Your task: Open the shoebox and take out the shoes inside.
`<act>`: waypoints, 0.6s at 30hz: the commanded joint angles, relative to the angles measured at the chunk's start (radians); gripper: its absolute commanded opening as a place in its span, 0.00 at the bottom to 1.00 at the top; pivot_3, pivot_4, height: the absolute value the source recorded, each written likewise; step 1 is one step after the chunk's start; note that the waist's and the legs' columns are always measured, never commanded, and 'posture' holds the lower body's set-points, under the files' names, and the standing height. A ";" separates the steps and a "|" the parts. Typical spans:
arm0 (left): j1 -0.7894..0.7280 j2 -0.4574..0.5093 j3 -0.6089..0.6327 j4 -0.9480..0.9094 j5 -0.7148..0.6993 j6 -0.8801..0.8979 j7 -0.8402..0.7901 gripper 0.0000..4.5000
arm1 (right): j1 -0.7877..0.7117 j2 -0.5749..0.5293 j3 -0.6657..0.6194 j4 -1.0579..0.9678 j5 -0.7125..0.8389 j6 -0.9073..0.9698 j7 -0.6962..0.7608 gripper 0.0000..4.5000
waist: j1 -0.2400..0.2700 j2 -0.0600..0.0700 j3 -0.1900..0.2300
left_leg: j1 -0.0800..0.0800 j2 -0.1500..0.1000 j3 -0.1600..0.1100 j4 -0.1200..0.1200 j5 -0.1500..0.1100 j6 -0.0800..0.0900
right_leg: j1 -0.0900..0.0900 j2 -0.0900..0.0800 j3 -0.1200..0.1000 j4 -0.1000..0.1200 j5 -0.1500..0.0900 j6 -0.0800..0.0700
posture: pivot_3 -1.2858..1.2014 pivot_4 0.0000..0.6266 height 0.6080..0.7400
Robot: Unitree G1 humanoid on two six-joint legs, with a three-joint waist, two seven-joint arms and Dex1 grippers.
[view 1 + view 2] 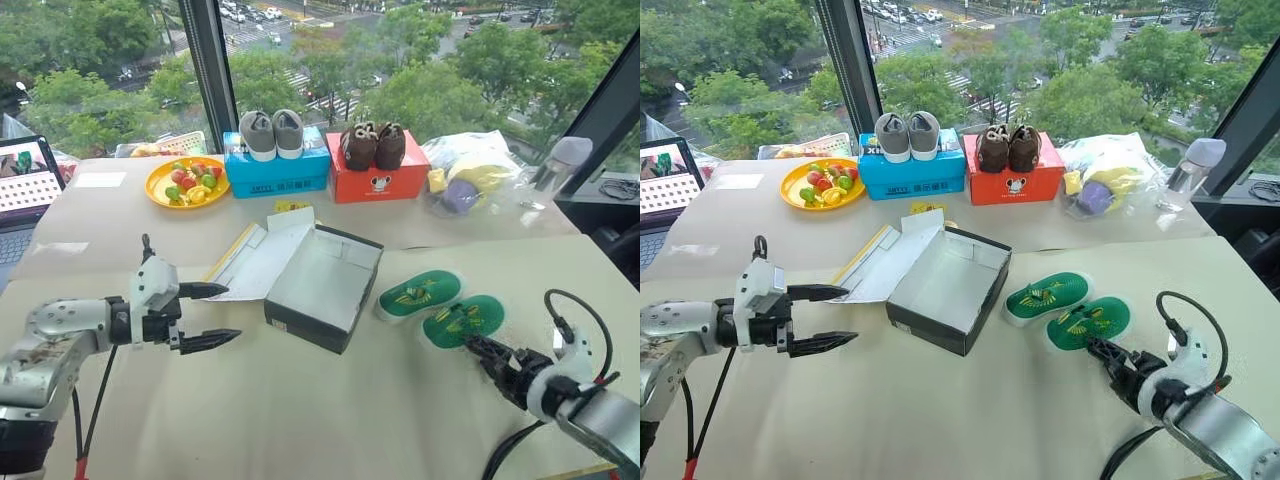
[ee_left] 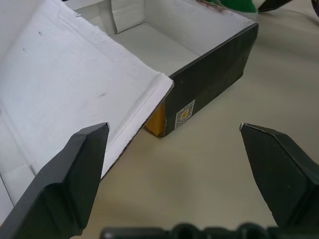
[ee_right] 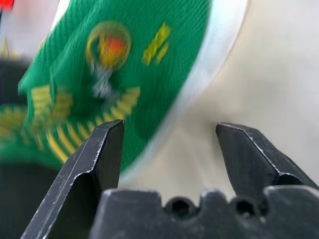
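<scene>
So: right gripper (image 1: pixel 478 350) sits low on the tabletop (image 1: pixel 300 420), jaws apart and holding nothing, tips at the near long side of the nearer green shoe. Left gripper (image 1: pixel 212 315) hangs level beside the box, fingers spread wide, also empty; its wrist view looks at the box's near corner and the folded-back lid.

The shoebox (image 1: pixel 325 285) is mid-table, lid flipped open to the robot's left, white-grey inside bare. The shoes (image 1: pixel 440 307), two green ones, lie side by side on the tabletop just right of the box, soles down.

Progress: looks essentially finished. Box open, both shoes out and released. What's left, I'd say, is just pulling the arms clear.

Count: one open shoebox, two green shoes. Along the back by the window: one blue box (image 1: pixel 277 170) with a grey pair on it, one red box (image 1: pixel 377 178) with a brown pair, one yellow plate (image 1: pixel 155 192) of toy fruit, one laptop (image 1: pixel 25 185).
</scene>
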 commanded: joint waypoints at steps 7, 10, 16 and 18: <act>0.092 -0.230 0.148 -0.139 0.030 0.056 0.448 1.00 | 0.123 -0.171 -0.159 -0.464 -0.513 0.057 0.709 0.80 | 0.001 -0.001 -0.003 | 0.001 0.001 0.000 0.001 0.000 0.000 | 0.001 0.001 0.001 0.000 -0.003 0.010 | 0.52 0.24 0.93; 0.107 -0.320 0.160 -0.145 0.095 0.032 0.603 1.00 | 0.038 -0.127 0.031 -0.534 -0.766 0.006 0.575 0.80 | 0.008 -0.008 -0.008 | 0.002 0.001 -0.001 0.002 0.001 -0.001 | 0.001 0.001 0.000 0.001 -0.003 0.010 | 0.52 0.24 0.93; 0.146 -0.429 0.145 -0.146 0.181 -0.010 0.762 1.00 | -0.049 -0.019 0.404 -0.568 -1.351 -0.102 0.319 0.80 | 0.013 -0.011 -0.011 | 0.000 -0.001 0.000 0.002 0.001 -0.002 | 0.000 -0.001 0.000 0.000 0.002 0.002 | 0.52 0.24 0.93; 0.166 -0.453 0.138 -0.142 0.218 -0.042 0.794 1.00 | -0.041 0.013 0.491 -0.544 -1.534 -0.138 0.232 0.80 | 0.013 -0.012 -0.012 | 0.000 -0.001 0.001 0.002 0.004 -0.007 | -0.001 -0.001 0.000 0.000 0.002 0.002 | 0.52 0.24 0.93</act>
